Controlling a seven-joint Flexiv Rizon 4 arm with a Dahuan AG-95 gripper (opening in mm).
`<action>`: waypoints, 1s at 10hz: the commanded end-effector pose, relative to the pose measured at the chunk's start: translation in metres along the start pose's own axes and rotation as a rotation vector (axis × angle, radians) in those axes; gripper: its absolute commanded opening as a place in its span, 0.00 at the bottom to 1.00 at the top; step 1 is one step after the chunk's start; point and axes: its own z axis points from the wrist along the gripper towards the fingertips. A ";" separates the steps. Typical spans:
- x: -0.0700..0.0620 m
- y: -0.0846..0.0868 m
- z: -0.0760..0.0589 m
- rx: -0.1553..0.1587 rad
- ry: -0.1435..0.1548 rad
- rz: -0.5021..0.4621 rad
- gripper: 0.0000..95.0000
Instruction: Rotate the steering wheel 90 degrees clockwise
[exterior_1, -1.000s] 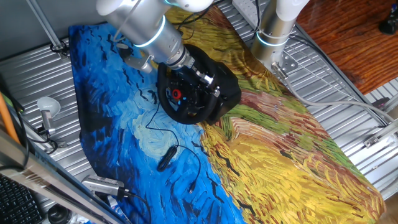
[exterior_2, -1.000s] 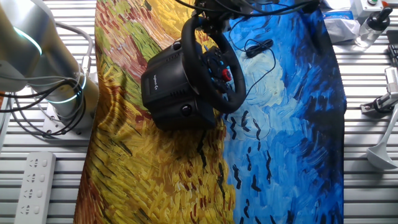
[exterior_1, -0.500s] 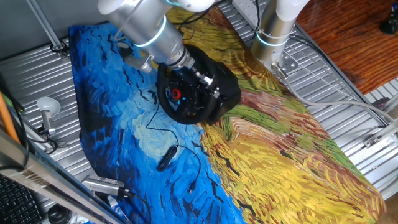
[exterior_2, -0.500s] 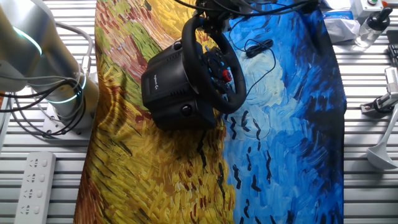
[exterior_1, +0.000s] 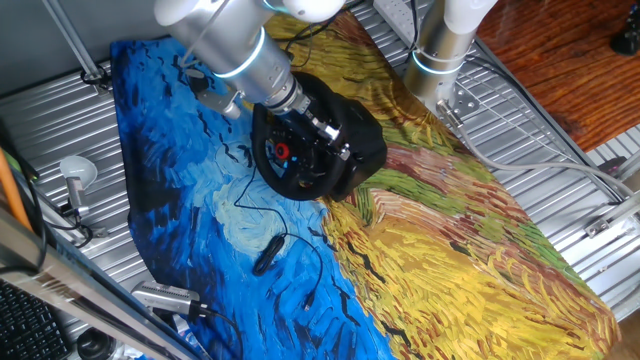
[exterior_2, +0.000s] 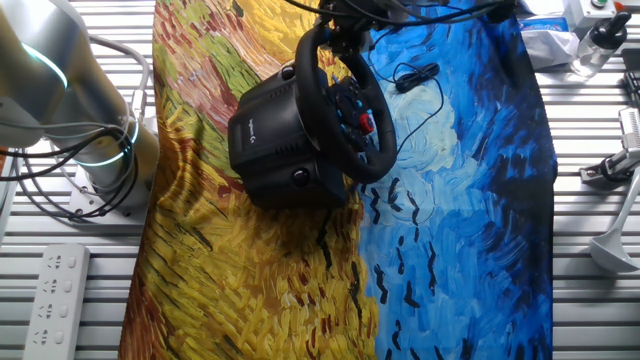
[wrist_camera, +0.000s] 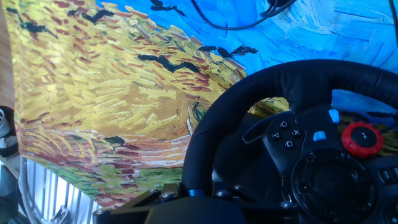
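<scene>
The steering wheel (exterior_1: 292, 162) is black with a thick rim and stands on a bulky black base (exterior_2: 268, 130) in the middle of the painted cloth. Its face is turned toward the blue side. The hub shows a red knob (wrist_camera: 362, 138) and small blue-lit buttons (wrist_camera: 319, 135). My gripper (exterior_1: 325, 128) sits on the upper part of the rim (exterior_2: 312, 50), coming down from the silver arm. In the hand view the rim (wrist_camera: 249, 99) runs down into the gripper (wrist_camera: 193, 196), which is shut on it. The fingers themselves are mostly hidden behind the rim.
A small black cabled device (exterior_1: 267, 256) lies on the blue cloth in front of the wheel, also seen in the other fixed view (exterior_2: 420, 72). A second arm's base (exterior_1: 445, 45) stands beyond the cloth. A white power strip (exterior_2: 58, 285) lies on the slatted metal table.
</scene>
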 end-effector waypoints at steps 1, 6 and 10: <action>-0.001 -0.001 -0.001 -0.012 -0.002 0.022 0.00; -0.008 -0.006 0.001 0.012 -0.014 0.049 0.00; -0.011 -0.003 -0.001 0.005 -0.021 0.079 0.00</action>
